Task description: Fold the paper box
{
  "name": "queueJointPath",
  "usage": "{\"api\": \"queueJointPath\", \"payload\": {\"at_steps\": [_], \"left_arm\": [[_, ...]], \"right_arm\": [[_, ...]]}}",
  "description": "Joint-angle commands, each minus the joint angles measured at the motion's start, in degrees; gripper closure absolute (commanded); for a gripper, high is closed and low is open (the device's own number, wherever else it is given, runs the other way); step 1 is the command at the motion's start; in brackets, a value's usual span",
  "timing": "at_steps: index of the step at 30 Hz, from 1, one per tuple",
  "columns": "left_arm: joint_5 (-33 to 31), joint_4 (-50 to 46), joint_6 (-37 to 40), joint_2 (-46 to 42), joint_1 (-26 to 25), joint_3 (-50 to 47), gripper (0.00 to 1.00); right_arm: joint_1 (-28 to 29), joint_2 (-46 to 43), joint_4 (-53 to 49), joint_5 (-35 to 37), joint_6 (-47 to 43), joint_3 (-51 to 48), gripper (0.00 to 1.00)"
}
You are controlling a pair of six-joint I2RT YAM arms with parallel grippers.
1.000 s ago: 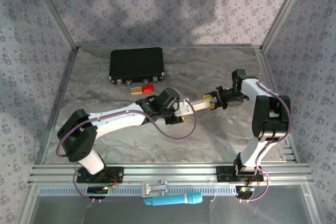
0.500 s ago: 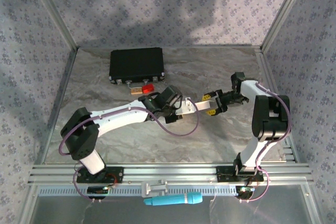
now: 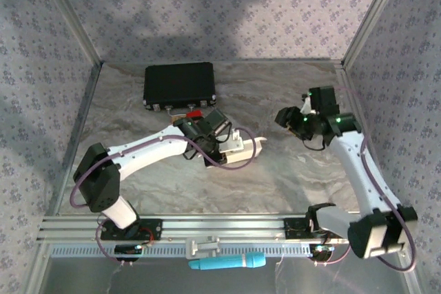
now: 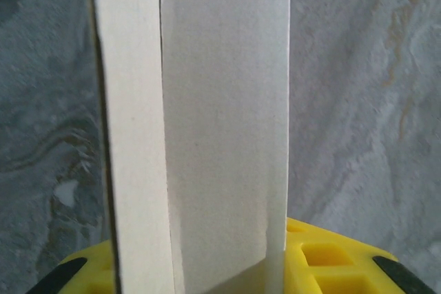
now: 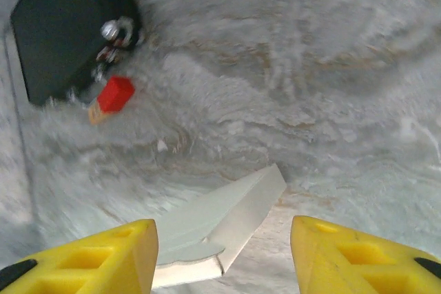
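The paper box is a thin white cardboard piece, held off the marbled table at the centre. My left gripper is shut on its left end. In the left wrist view the paper box stands as a tall white panel with a folded side strip, rising from between the yellow fingers. My right gripper hangs open to the right of the box, apart from it. In the right wrist view the paper box lies beyond the gap between the two wide-apart yellow fingers, untouched.
A black rectangular case lies at the back left, with a small red block just in front of it; both appear again as the case and red block. A blue tool rests on the front rail. Patterned walls enclose the table.
My right gripper has let go of the box's right end, opened and pulled back up and to the right as the arm swung outward. The left gripper still holds the box, shifted slightly left.
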Motion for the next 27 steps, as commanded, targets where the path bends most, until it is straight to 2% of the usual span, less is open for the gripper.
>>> {"api": "queueJointPath", "payload": {"at_steps": [1,3,7,11,16,21,27], "left_arm": [[3.0,-5.4,-0.1,-1.1,1.6,-0.3,0.68],[3.5,-5.8,0.5,-1.0,2.6,0.1,0.68],[4.8,-6.4,1.9,-0.1,4.4,1.1,0.67],[6.3,-7.1,3.3,1.2,5.4,1.7,0.67],[7.6,-6.2,4.3,1.1,6.5,1.2,0.67],[8.3,-7.0,6.1,1.5,7.3,1.7,0.68],[9.4,-7.0,7.2,1.7,9.0,2.0,0.68]], "right_arm": [[6.8,-1.4,2.2,9.1,-15.3,-2.4,0.47],[10.5,-0.8,1.5,7.8,-22.1,-2.1,0.49],[14.9,2.8,-3.0,6.3,-30.6,0.5,0.48],[18.3,7.5,-8.4,9.2,-36.1,3.5,0.45],[18.1,11.8,-8.2,7.2,-40.4,7.5,0.41],[17.6,18.4,-12.1,7.0,-43.9,12.5,0.41],[16.3,22.6,-14.0,2.9,-45.0,16.1,0.47]]}}
